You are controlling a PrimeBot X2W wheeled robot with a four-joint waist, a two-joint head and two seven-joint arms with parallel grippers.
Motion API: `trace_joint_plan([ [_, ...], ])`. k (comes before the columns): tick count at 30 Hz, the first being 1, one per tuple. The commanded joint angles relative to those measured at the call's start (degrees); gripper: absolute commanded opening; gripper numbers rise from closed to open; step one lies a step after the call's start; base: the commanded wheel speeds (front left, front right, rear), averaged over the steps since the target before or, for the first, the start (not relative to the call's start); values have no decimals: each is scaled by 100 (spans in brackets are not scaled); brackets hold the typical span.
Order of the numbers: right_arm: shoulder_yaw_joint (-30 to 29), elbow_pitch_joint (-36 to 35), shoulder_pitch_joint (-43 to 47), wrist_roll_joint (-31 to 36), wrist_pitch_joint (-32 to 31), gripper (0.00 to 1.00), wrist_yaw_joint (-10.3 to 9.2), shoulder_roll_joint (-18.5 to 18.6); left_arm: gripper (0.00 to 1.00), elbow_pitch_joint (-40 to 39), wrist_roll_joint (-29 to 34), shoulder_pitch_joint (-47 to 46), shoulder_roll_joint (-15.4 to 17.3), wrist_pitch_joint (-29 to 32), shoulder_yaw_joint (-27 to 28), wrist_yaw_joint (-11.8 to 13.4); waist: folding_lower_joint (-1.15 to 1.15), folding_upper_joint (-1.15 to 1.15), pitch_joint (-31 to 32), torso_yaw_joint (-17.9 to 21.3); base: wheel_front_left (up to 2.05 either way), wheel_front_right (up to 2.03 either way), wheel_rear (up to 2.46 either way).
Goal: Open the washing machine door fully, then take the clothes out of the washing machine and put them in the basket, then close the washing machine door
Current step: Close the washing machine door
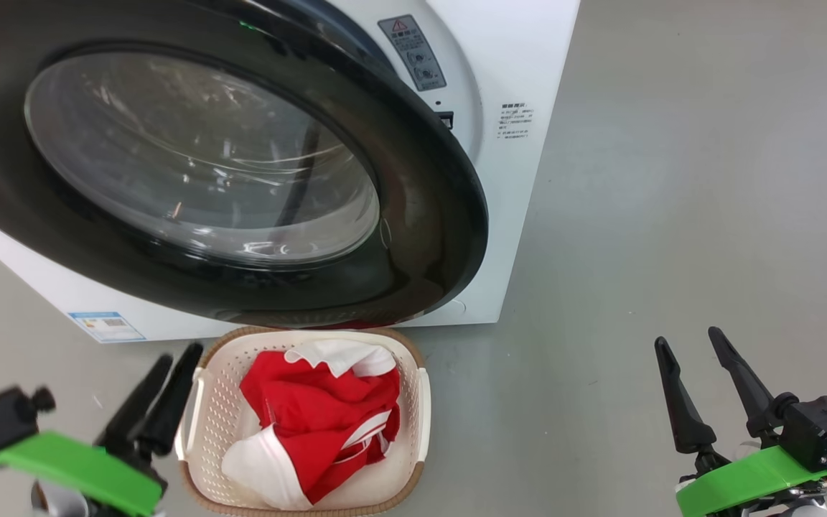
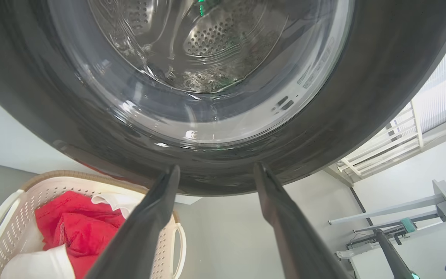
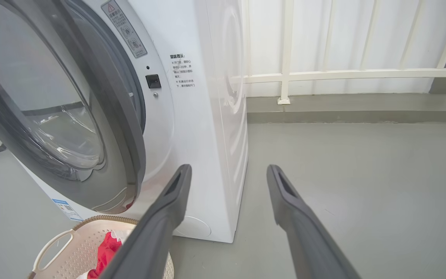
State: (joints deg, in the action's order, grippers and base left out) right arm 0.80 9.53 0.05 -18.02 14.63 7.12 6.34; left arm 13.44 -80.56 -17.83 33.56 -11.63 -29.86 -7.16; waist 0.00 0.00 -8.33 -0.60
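Observation:
The washing machine (image 1: 528,215) (image 3: 207,135) stands on a grey floor. The washing machine door (image 1: 442,215) (image 2: 381,97) (image 3: 130,128) hangs ajar, a little off the white front. The steel drum (image 2: 207,42) shows through its glass. Under the door's lower edge sits the basket (image 1: 212,424) (image 2: 14,217) (image 3: 64,248), and the red and white clothes (image 1: 313,409) (image 2: 79,228) (image 3: 107,248) lie in it. My left gripper (image 1: 180,353) (image 2: 217,167) is open and empty, beside the basket's left wall, fingers pointing at the door's bottom rim. My right gripper (image 1: 688,336) (image 3: 229,167) is open and empty over the floor, right of the machine.
A white railing (image 3: 323,73) runs behind the machine, along a low grey kerb. White frames and a table (image 2: 401,205) stand off to one side in the left wrist view. Bare grey floor (image 1: 672,215) stretches to the machine's right.

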Motion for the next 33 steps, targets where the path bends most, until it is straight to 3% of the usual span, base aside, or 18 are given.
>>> trace_joint_plan([
  [1,120,-119,24,25,37,100,36,96,100,-16,23,-18,222,-124,227,-33,0,0,12,-3,0,0,0],
  [8,125,-74,59,-3,37,100,36,97,100,372,267,430,-102,-325,441,-33,0,0,57,21,0,0,0],
  [12,113,-60,86,-16,37,100,36,94,100,573,723,678,-489,-334,951,-33,0,0,88,63,0,0,0],
  [22,72,-38,164,-27,37,100,36,86,100,716,2117,1320,-1328,-336,1790,-33,0,0,172,195,0,0,0],
  [27,56,-39,184,-26,37,100,36,77,100,612,2739,1391,-1556,-336,2153,-33,0,0,178,202,0,0,0],
  [33,38,-31,173,-27,37,100,36,60,100,354,3957,1495,-1912,-336,2645,-33,0,0,169,211,0,0,0],
])
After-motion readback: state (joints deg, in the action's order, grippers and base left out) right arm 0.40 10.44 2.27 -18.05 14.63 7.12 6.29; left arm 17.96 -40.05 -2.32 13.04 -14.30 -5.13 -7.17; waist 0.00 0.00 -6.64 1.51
